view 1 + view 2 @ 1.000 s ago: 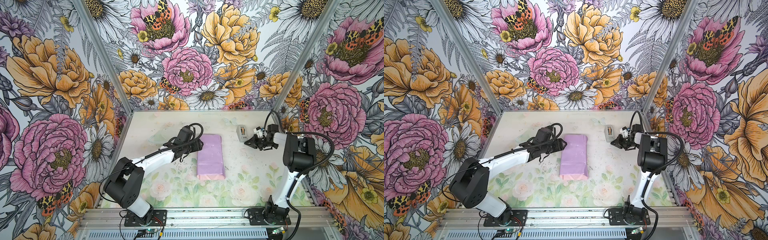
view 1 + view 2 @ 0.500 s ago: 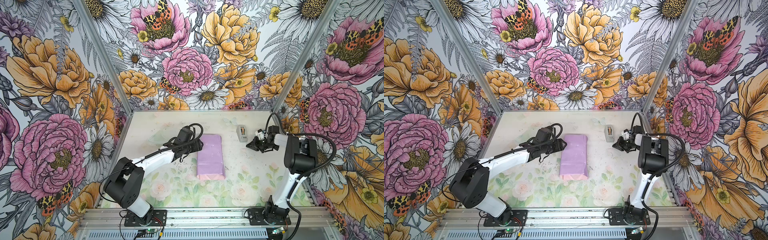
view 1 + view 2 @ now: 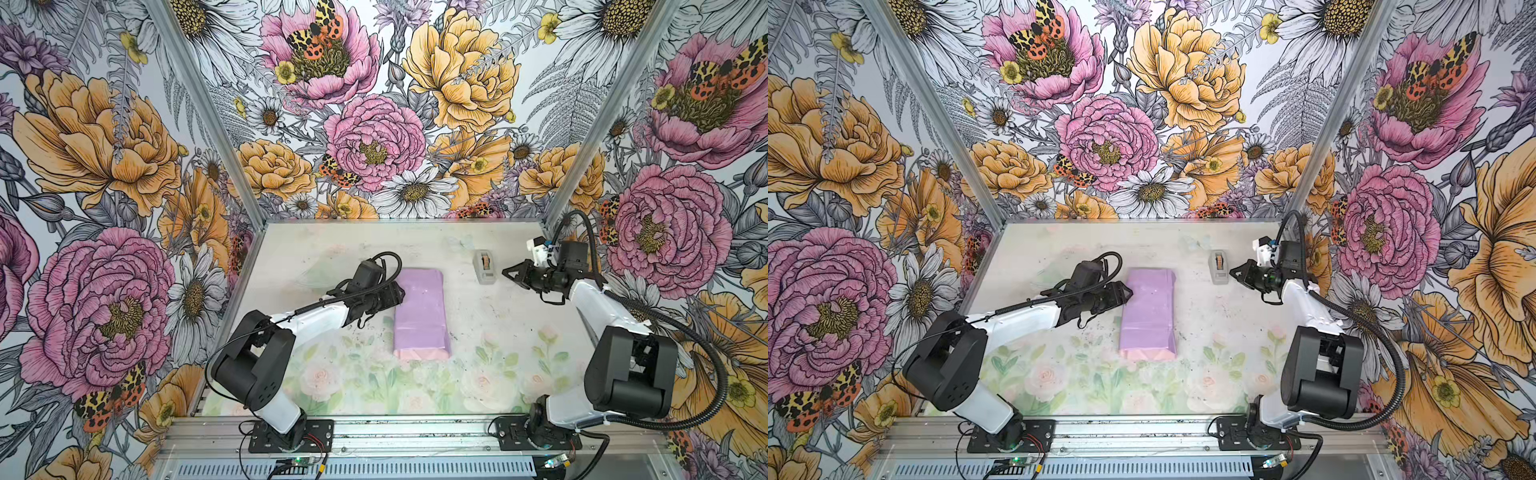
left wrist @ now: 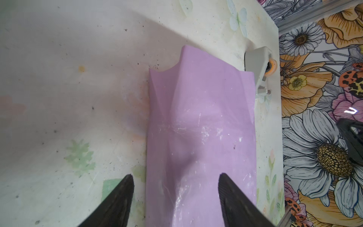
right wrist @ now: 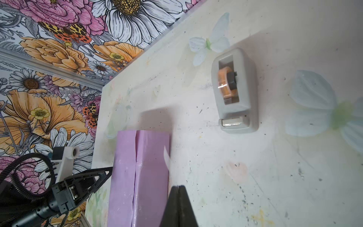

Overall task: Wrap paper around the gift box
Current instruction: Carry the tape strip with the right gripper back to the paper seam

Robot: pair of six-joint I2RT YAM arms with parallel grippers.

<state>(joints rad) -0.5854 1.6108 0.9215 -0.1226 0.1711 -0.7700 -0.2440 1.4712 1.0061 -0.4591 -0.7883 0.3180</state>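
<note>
The paper [image 3: 419, 307] [image 3: 1148, 309] lies mid-table folded into a long lilac parcel with a lengthwise seam [image 5: 135, 167] on top, pale pink showing at its near end [image 3: 422, 354]. The gift box is hidden inside it. My left gripper [image 3: 398, 291] [image 4: 174, 176] is open at the parcel's left edge, one finger [image 4: 121, 196] over the table, the other [image 4: 231, 196] over the paper [image 4: 202, 118], holding nothing. My right gripper [image 3: 506, 273] [image 5: 177, 186] is shut, hovering right of the parcel. A pale translucent strip [image 5: 166, 157] shows just beyond its tips, blurred.
A grey tape dispenser [image 3: 484, 266] [image 5: 233, 92] with an orange-cored roll stands at the back right, just left of my right gripper. Floral walls close in the back and both sides. The table [image 3: 519, 332] is pale with a faded flower print.
My right gripper has drawn back to the right, away from the tape dispenser, still shut. My left jaws have spread slightly wider beside the parcel. The parcel has not moved.
</note>
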